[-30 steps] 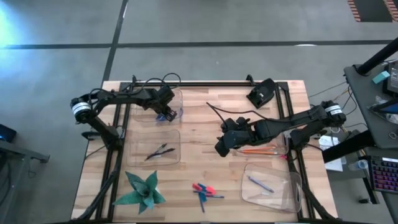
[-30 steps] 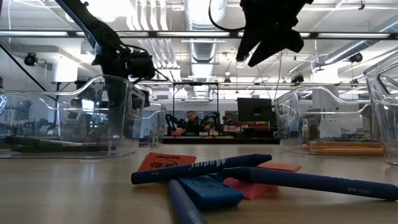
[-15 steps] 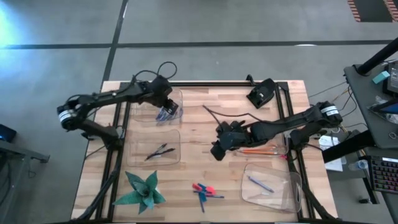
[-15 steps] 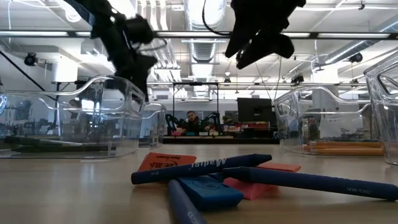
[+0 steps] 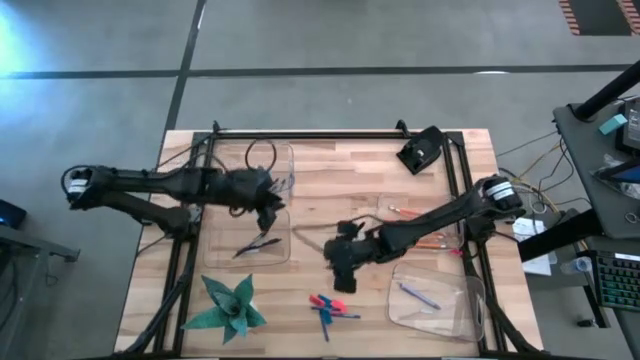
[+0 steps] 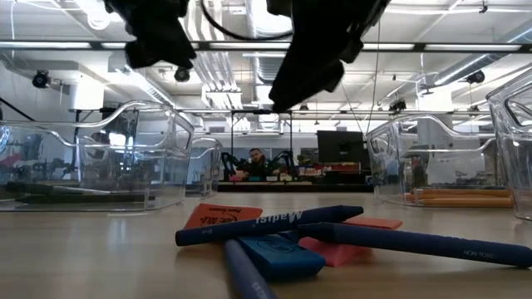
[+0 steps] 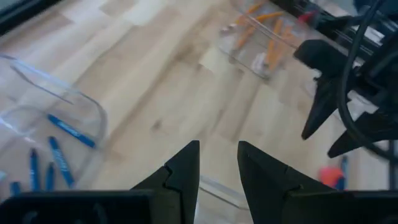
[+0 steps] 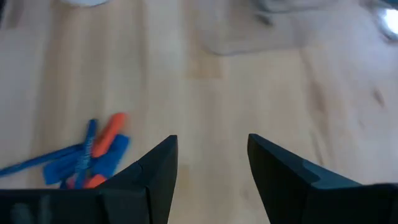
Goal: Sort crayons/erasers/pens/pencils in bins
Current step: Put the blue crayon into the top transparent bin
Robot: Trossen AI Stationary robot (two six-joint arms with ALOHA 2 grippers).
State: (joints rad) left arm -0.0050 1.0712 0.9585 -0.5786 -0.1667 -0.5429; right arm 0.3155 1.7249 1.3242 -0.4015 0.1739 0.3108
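1. The left gripper (image 5: 268,203) sits left of centre in the overhead frame, at the near edge of the upper-left bin (image 5: 258,172). Its wrist camera shows the two fingers (image 7: 184,167) parted by a narrow gap with nothing between them.
2. The right gripper (image 5: 340,268) sits just below centre of the overhead frame, above bare wood and up and to the right of the loose pile. Its fingers (image 8: 157,167) stand well apart and hold nothing.
3. The loose pile lies at lower centre of the overhead frame: the erasers (image 5: 330,303), pink-red and blue, with blue sticks (image 5: 333,317) lying across them. In the table-level view the blue eraser (image 6: 281,256) rests against the pink-red one (image 6: 349,247) in the lower middle of the frame.
4. The pencils (image 5: 425,240) lie in the bin at right of centre in the overhead frame; in the table-level view they show as orange sticks (image 6: 453,197) at the right edge.
5. The bin at lower right (image 5: 440,318) holds one blue stick (image 5: 417,296). The bin at left of centre (image 5: 222,258) holds dark pens (image 5: 256,244).
6. The upper-left bin holds several blue sticks (image 7: 59,160), seen at the lower left of the left wrist frame.
7. A green folded paper shape (image 5: 230,305) lies at lower left of the overhead frame. A black device (image 5: 420,150) sits at the upper right of the table (image 5: 330,200).
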